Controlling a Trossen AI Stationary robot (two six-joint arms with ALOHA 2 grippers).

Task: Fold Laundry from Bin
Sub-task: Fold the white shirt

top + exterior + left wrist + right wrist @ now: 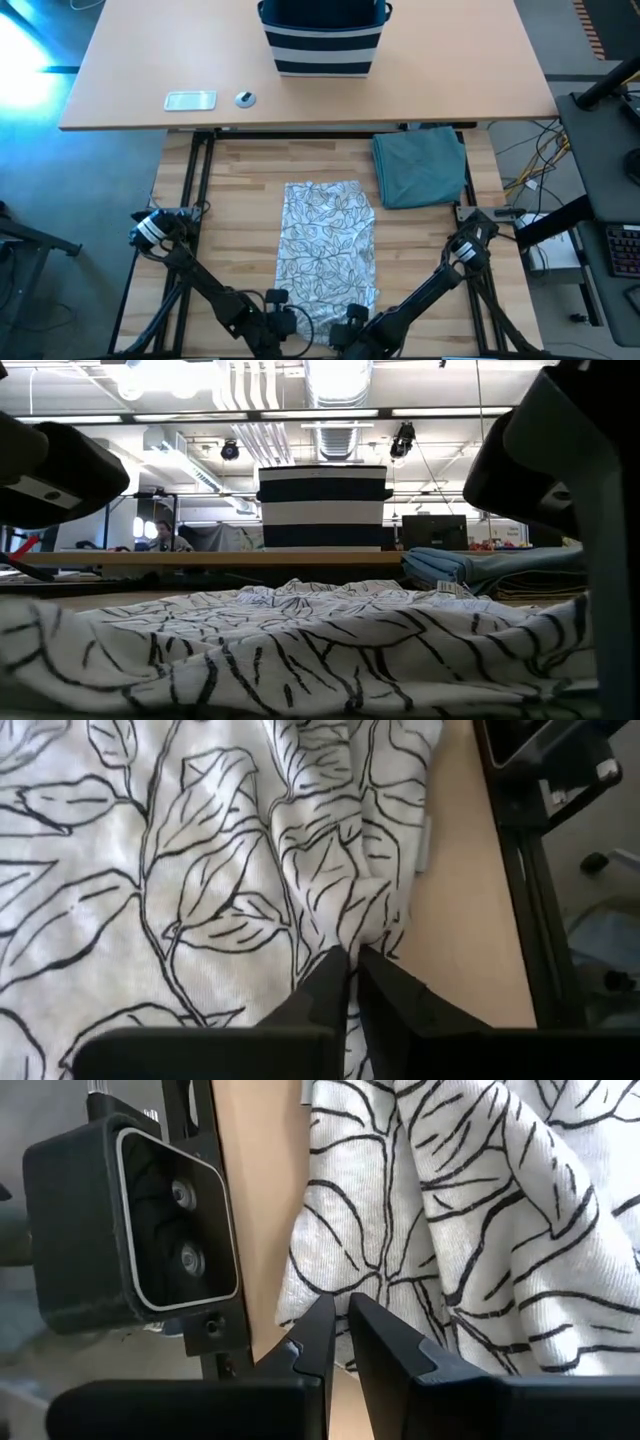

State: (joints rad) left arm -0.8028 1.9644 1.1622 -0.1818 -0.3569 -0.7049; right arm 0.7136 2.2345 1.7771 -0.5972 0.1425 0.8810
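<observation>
A grey-white garment with a black leaf print (328,250) lies spread on the wooden table, its length running near to far. A folded teal garment (420,165) rests flat at the table's far right. The navy bin with white stripes (322,38) stands on the tan table beyond. My left gripper (287,320) sits at the patterned garment's near left corner, shut on cloth. My right gripper (347,322) sits at its near right corner, also shut on cloth. In the low view the rumpled garment (300,640) fills the foreground. My left gripper pinches a small raised fold (352,925) of the patterned garment, close to its near edge, between its two fingers. The fingers slant down from the table's left. The garment lies slack on the table. My right gripper pinches the patterned garment's near edge (335,1280) beside a corner, between its two fingers. The fingers slant down from the table's right. Beyond them the cloth lies in loose folds on the table.
A black camera box (130,1230) stands at the table's near edge, close to my right gripper. A small white tray (190,100) and a round object (245,98) lie on the tan table. Bare wood (240,190) shows left of the garment.
</observation>
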